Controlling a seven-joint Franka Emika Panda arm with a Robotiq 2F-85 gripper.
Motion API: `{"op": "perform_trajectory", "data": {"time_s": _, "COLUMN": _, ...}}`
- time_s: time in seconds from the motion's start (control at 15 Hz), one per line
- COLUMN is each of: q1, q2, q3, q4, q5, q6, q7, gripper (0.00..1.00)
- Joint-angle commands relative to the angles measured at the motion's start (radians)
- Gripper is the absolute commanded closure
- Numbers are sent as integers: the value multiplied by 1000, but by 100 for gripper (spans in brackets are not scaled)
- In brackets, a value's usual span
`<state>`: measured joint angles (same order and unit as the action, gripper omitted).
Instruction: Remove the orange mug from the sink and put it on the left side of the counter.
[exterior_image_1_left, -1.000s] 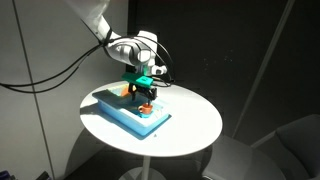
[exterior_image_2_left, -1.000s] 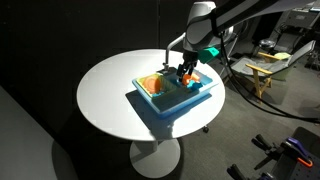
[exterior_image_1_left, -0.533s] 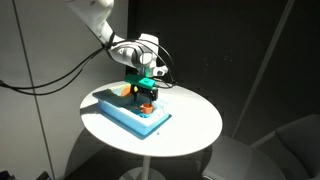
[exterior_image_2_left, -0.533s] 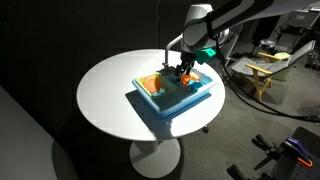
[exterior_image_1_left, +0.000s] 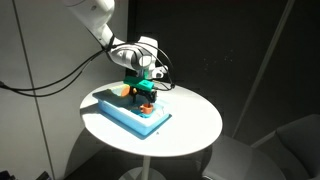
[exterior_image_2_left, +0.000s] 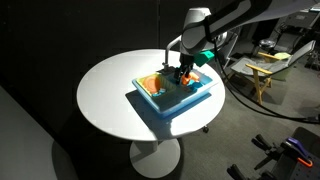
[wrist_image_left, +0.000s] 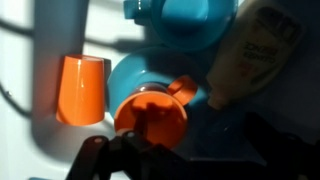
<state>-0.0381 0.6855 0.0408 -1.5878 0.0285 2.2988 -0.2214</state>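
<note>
The fingers (wrist_image_left: 120, 158) are showing as dark shapes along the bottom of the wrist view. They are reaching over the rim of the orange mug (wrist_image_left: 150, 108) and are still almost fully open, though the blur is keeping the exact contact unclear. The mug is facing the camera with its opening, and its handle is pointing up and to the right in that view.

Just behind the mug a round light-blue dish (wrist_image_left: 140, 68) is lying in the sink (wrist_image_left: 205, 125). A paler orange cup (wrist_image_left: 80, 90) without a handle is lying on its side just beside the dish. Next to the cup, the curved grey-white basin wall is arching past. A cream-yellow bottle (wrist_image_left: 250, 60) is lying tilted on the other side of the mug, near its handle. A darker blue piece (wrist_image_left: 185, 15) is sitting at the top of the view; what it is cannot be told.

In an exterior view the mug (exterior_image_1_left: 146, 101) is sitting directly under the fingers, over the sink part of the counter (exterior_image_1_left: 118, 110) near its far edge. Whether it is resting on the basin floor or on the dish cannot be told. In both exterior views the white arm (exterior_image_1_left: 95, 20) (exterior_image_2_left: 230, 12) is leaning down over the counter (exterior_image_2_left: 150, 102).
</note>
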Motion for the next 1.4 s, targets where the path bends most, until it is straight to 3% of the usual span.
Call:
{"op": "perform_trajectory", "data": {"time_s": 0.0, "q1": -7, "q2": 12, "q3": 12, "q4": 30, "q5": -6, "q6": -22, "q7": -14, "gripper": 27}}
{"op": "perform_trajectory", "data": {"time_s": 0.07, "q1": -7, "q2": 11, "q3": 13, "q4": 29, "q5": -5, "q6": -21, "q7": -14, "gripper": 29}}
{"op": "perform_trajectory", "data": {"time_s": 0.33, "q1": -6, "q2": 4, "q3": 15, "q4": 26, "q5": -6, "q6": -18, "q7": -13, "gripper": 64}}
{"op": "perform_trajectory", "data": {"time_s": 0.67, "q1": -5, "q2": 0, "q3": 15, "q4": 24, "q5": -5, "q6": -17, "q7": -11, "gripper": 100}}
{"op": "perform_trajectory", "data": {"time_s": 1.33, "q1": 10, "q2": -38, "q3": 7, "q4": -7, "q5": -13, "q6": -15, "q7": 13, "gripper": 99}}
